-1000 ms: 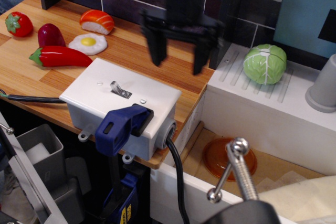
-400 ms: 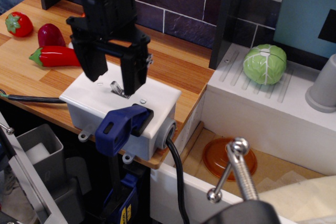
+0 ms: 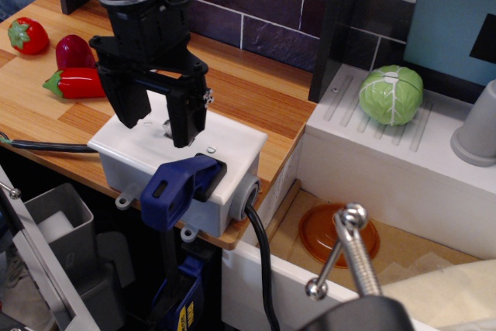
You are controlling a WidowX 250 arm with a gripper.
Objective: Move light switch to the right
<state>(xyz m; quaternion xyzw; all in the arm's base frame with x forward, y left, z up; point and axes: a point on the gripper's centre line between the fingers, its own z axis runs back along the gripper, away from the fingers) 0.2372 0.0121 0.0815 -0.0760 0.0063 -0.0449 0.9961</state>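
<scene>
The white switch box [image 3: 225, 153] sits at the front edge of the wooden counter, held by a blue clamp [image 3: 180, 184]. My black gripper [image 3: 157, 125] is open and hangs low over the box top, fingers pointing down. Its right finger [image 3: 188, 118] stands where the silver toggle lever is, so only a sliver of the lever [image 3: 168, 125] shows between the fingers. The left finger [image 3: 128, 106] is over the box's left edge. Nothing is held.
Toy foods lie at the back left: a strawberry [image 3: 27, 35], an aubergine [image 3: 74, 52], a red chilli [image 3: 74, 83]. A cabbage [image 3: 391, 94] sits on the white drainer at the right. A black cable [image 3: 260, 253] leaves the box. An orange bowl [image 3: 333, 234] lies below.
My gripper has come from the back centre of the counter to the left, and now stands low over the switch box around the lever.
</scene>
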